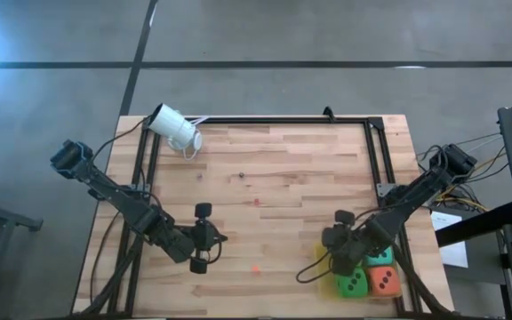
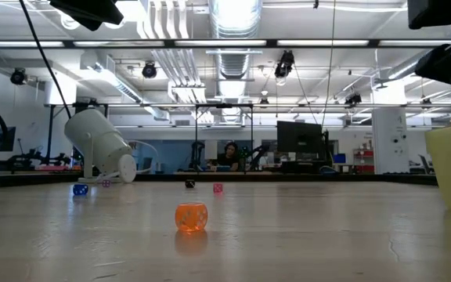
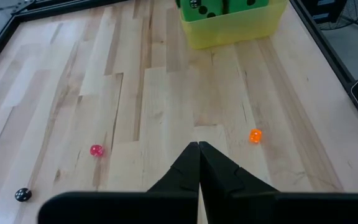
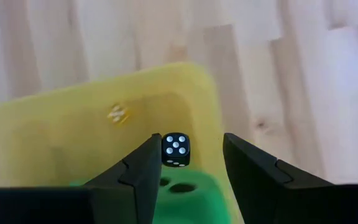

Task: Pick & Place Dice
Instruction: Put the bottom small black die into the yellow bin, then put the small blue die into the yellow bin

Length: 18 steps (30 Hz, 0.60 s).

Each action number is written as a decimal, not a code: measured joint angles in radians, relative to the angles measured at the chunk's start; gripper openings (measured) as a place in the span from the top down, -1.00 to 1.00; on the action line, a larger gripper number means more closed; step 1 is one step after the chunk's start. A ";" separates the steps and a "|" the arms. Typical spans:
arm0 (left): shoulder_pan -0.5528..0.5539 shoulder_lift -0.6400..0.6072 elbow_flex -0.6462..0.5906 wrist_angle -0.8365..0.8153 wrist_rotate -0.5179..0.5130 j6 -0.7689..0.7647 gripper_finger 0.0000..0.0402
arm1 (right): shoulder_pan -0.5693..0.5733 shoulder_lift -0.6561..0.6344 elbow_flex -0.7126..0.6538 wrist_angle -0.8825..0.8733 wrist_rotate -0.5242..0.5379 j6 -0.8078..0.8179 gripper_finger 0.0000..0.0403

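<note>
The soft dice lie in a yellow container (image 1: 320, 267) at the table's near right corner: a green one (image 1: 354, 284), an orange-red one (image 1: 384, 283) and a teal one (image 1: 380, 258). My right gripper (image 1: 332, 244) hovers over the container, open (image 4: 188, 155). A small black die with white pips (image 4: 176, 149) sits between its fingers, close to one of them, above a green cube (image 4: 179, 186). My left gripper (image 1: 219, 237) waits at the near left, shut (image 3: 199, 144). From there the container (image 3: 235, 31) and green cubes (image 3: 213, 6) show farther off. My right gripper is open with the small black die beside the inner side of one finger (image 4: 145, 165). I cannot tell whether that finger touches the die; the other finger stands well apart from it.
Tiny dice lie scattered on the wood: an orange one (image 3: 255, 135) (image 2: 191, 217), a pink one (image 3: 96, 150), a black one (image 3: 22, 195) and a blue one (image 2: 80, 189). A white cylindrical device (image 1: 174, 129) sits at the far left. A black frame (image 1: 265, 120) borders the table.
</note>
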 joint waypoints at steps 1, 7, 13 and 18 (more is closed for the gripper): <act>0.000 0.000 0.000 0.000 0.000 0.000 0.97 | 0.000 0.000 0.000 -0.001 0.022 -0.003 0.18; 0.000 0.000 0.000 0.000 0.000 0.000 0.97 | 0.000 0.001 -0.001 -0.002 0.040 -0.013 0.16; 0.000 0.000 0.000 0.000 0.000 0.000 0.97 | 0.001 0.005 0.003 -0.003 0.037 -0.014 0.18; 0.000 0.000 0.000 0.000 0.000 0.001 0.97 | 0.006 0.005 0.081 -0.001 0.038 -0.059 0.18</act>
